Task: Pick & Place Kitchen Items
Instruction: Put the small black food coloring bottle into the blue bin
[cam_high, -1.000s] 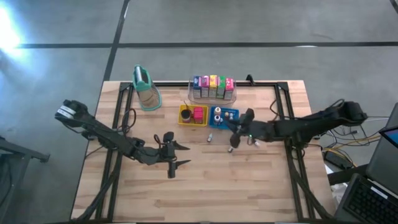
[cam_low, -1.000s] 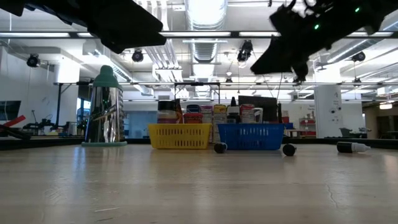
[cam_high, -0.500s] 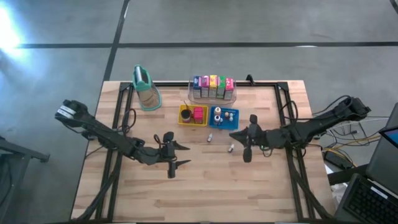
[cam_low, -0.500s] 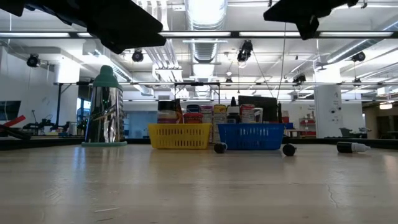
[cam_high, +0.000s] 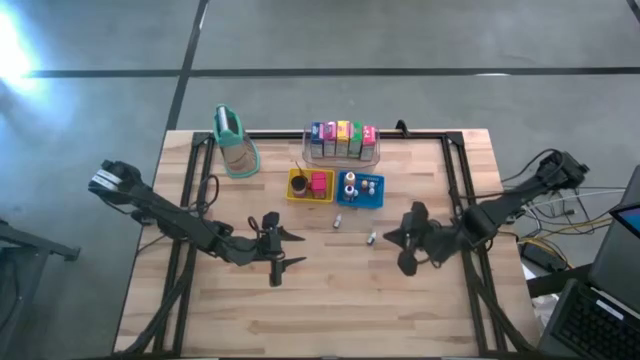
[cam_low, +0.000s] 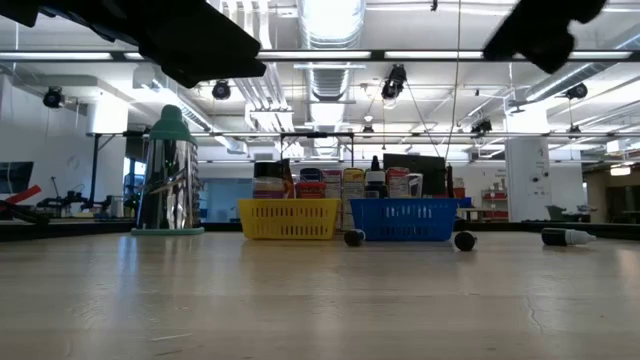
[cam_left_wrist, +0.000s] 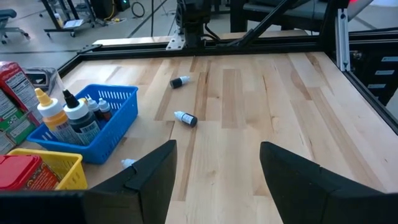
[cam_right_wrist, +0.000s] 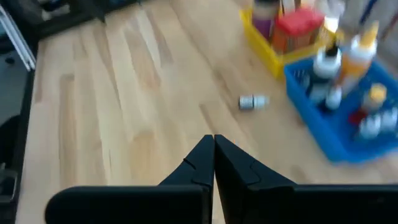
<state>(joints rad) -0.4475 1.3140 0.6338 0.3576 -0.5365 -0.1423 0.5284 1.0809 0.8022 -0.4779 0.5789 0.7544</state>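
Colourful cartons (cam_high: 343, 138) stand in a clear bin at the far edge. In front of it a yellow tray (cam_high: 298, 196) holds a red block (cam_high: 319, 182), and a blue tray (cam_high: 357, 202) holds small bottles. Three tiny bottles lie on their sides on the wood: one (cam_left_wrist: 186, 118) mid-table, one (cam_left_wrist: 180, 81) farther right, and one (cam_right_wrist: 253, 102) near the blue tray. My left gripper (cam_high: 288, 250) hovers open and holds nothing, left of centre. My right gripper (cam_right_wrist: 213, 149) is shut on nothing and raised above the table's right half.
A tall shiny metal thing with a teal top (cam_high: 233, 140) stands at the far left. The black frame rails (cam_high: 455, 170) run along the table's sides. Bare wood (cam_high: 330, 300) spans the near half.
My right gripper has drawn back from the area in front of the blue tray toward the table's right edge, rising and tipping as it went. The small bottles on the wood have stayed where they were. My left arm has kept still.
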